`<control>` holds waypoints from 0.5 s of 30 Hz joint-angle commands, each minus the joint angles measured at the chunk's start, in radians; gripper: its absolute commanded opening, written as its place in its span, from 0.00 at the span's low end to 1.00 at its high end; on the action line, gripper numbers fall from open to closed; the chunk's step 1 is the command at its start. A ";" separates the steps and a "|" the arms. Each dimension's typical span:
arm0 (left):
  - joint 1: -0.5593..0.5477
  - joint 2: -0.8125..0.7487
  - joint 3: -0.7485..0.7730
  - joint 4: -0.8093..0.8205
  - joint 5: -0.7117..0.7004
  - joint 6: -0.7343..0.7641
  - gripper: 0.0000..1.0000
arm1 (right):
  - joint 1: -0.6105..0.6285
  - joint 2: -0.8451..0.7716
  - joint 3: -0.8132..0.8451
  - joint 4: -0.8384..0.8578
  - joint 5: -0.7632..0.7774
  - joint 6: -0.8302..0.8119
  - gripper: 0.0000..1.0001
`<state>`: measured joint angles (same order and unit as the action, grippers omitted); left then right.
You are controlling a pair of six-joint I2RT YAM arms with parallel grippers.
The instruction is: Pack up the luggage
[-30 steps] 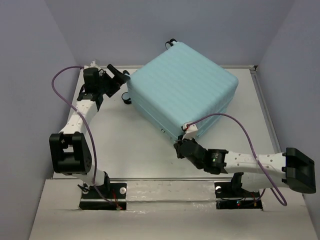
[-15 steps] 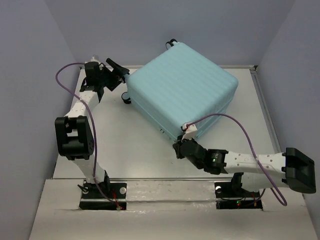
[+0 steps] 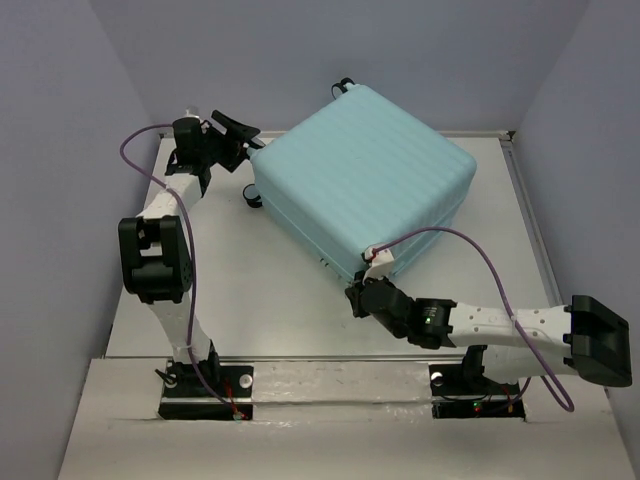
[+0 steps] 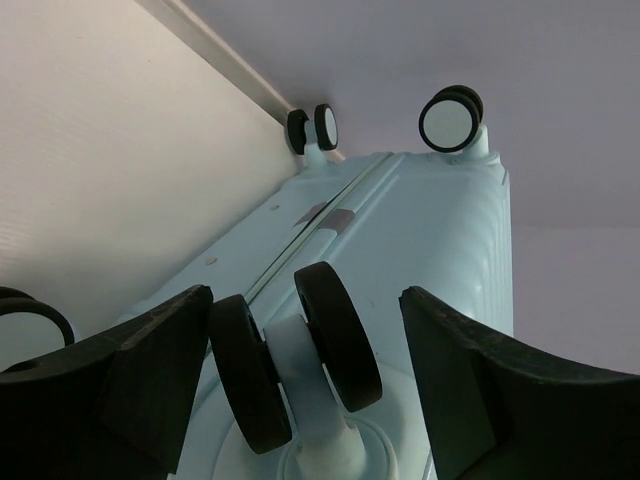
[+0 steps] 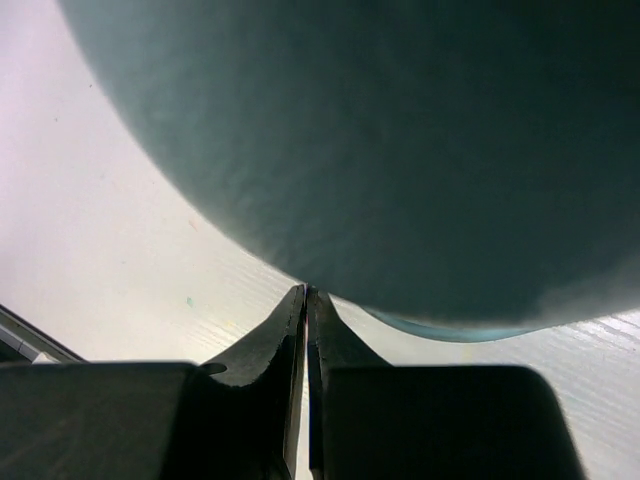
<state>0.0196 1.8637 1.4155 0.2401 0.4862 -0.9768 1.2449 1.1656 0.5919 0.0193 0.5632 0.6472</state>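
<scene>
Both outstretched: left end effector (image 3: pixel 245 138) astride luggage wheel (image 4: pixel 338 335), right end effector (image 5: pixel 305 300) closed.

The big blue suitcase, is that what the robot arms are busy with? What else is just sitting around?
Part of the job:
- the luggage, a pale blue hard-shell suitcase, lying closed
- its spinner wheel, between the open left gripper fingers
- the shut right gripper, at its near corner

Just there:
- the white table
- the purple cables on the arms

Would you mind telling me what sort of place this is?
Likely a robot lab cell: plain walls enclose a white table, left arm and right arm bolted at its edge, suitcase on it.
</scene>
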 commanded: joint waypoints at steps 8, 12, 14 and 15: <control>0.002 -0.011 0.031 0.143 0.057 -0.105 0.41 | 0.033 0.045 0.020 0.053 -0.128 0.017 0.07; 0.000 -0.032 0.002 0.185 0.054 -0.085 0.06 | 0.021 0.055 0.042 0.053 -0.111 0.008 0.07; -0.001 -0.066 -0.036 0.194 0.040 -0.053 0.06 | -0.013 0.069 0.060 0.057 -0.138 0.002 0.07; -0.001 -0.080 -0.056 0.205 0.025 -0.042 0.06 | -0.030 0.077 0.066 0.062 -0.155 -0.004 0.07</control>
<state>0.0280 1.8763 1.4025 0.3035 0.4778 -1.0710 1.2423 1.1969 0.6060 0.0364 0.5694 0.6231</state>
